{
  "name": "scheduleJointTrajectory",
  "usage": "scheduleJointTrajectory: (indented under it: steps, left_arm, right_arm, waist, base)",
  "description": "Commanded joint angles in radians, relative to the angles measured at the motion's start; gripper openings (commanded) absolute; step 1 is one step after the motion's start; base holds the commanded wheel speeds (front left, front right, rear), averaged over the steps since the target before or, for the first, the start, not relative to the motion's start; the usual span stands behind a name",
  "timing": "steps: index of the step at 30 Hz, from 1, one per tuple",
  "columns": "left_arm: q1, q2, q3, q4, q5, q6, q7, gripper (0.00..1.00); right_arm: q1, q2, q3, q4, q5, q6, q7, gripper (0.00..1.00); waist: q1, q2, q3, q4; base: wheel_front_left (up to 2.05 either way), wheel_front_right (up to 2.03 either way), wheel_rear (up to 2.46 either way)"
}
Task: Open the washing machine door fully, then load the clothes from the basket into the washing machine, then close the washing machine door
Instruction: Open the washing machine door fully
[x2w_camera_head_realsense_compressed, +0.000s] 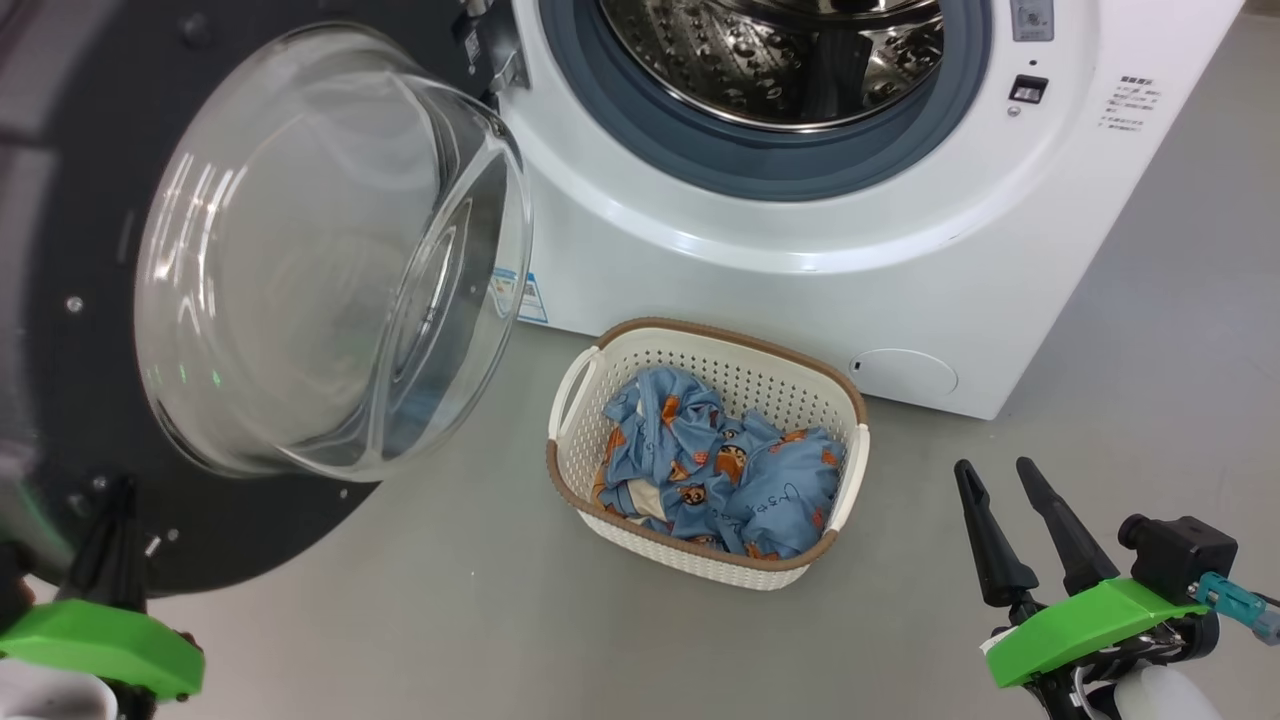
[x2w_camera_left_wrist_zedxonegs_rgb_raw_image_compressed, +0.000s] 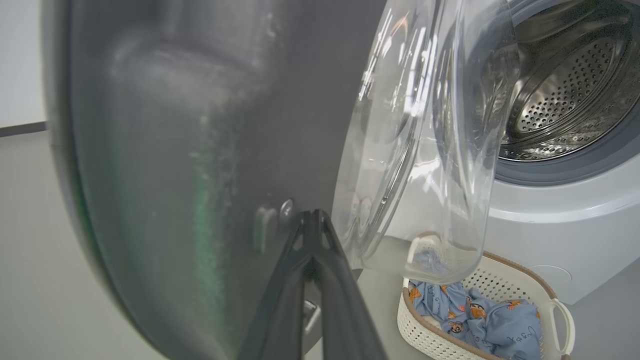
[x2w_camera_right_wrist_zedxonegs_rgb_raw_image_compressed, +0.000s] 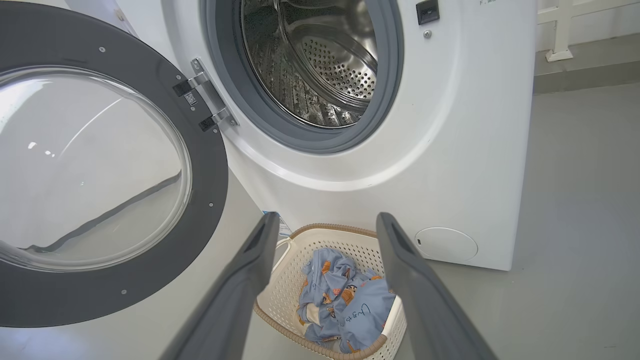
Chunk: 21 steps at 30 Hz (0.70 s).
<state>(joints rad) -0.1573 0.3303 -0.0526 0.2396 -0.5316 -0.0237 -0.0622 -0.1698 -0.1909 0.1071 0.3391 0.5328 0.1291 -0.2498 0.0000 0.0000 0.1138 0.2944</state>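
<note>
The washing machine (x2w_camera_head_realsense_compressed: 800, 270) stands with its steel drum (x2w_camera_head_realsense_compressed: 790, 50) exposed. Its round black door (x2w_camera_head_realsense_compressed: 90, 420) is swung out to the left, glass bowl (x2w_camera_head_realsense_compressed: 330, 250) bulging toward me. My left gripper (x2w_camera_head_realsense_compressed: 120, 490) is shut with nothing in it. Its tips (x2w_camera_left_wrist_zedxonegs_rgb_raw_image_compressed: 312, 220) lie close against the door's dark inner ring (x2w_camera_left_wrist_zedxonegs_rgb_raw_image_compressed: 200, 150); I cannot tell whether they touch. The cream basket (x2w_camera_head_realsense_compressed: 740, 345) sits on the floor before the machine, holding blue bear-print clothes (x2w_camera_head_realsense_compressed: 720, 470). My right gripper (x2w_camera_head_realsense_compressed: 995, 470) hangs open and empty to the basket's right, and the clothes (x2w_camera_right_wrist_zedxonegs_rgb_raw_image_compressed: 345, 300) show between its fingers (x2w_camera_right_wrist_zedxonegs_rgb_raw_image_compressed: 250, 270).
Grey floor (x2w_camera_head_realsense_compressed: 450, 600) surrounds the basket, with open room to its right and front. The open door overhangs the floor left of the basket. A round service flap (x2w_camera_head_realsense_compressed: 905, 372) sits low on the machine's front. A white railing base (x2w_camera_right_wrist_zedxonegs_rgb_raw_image_compressed: 560, 50) stands behind the machine.
</note>
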Motion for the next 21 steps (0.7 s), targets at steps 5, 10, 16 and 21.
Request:
scheduleJointTrajectory:
  steps: [5, 10, 16, 21]
  left_arm:
    - [-0.105, 0.077, 0.05, 0.062, 0.007, -0.012, 0.0, 0.0]
    - [-0.188, 0.1, 0.035, 0.149, 0.017, -0.028, 0.005, 0.0]
    - [-0.288, 0.121, 0.023, 0.261, 0.022, -0.04, 0.013, 0.0]
    - [-0.353, 0.144, 0.015, 0.35, 0.027, -0.05, 0.011, 0.0]
  right_arm:
    - [-0.045, 0.0, 0.012, -0.027, -0.002, 0.002, -0.012, 1.0]
    - [-0.064, 0.001, 0.007, -0.031, -0.006, 0.002, -0.012, 1.0]
    - [-0.08, 0.003, 0.003, -0.031, -0.007, 0.002, -0.012, 1.0]
    - [-0.087, 0.008, 0.005, -0.03, -0.006, 0.002, -0.012, 1.0]
  waist:
    - [0.0, 0.0, 0.026, 0.019]
    - [0.0, 0.0, 0.051, 0.033]
    - [0.0, 0.0, 0.075, 0.041]
    - [0.0, 0.0, 0.086, 0.041]
  base:
    - [0.0, 0.0, 0.0]
    - [0.0, 0.0, 0.0]
    - [0.0, 0.0, 0.0]
    - [0.0, 0.0, 0.0]
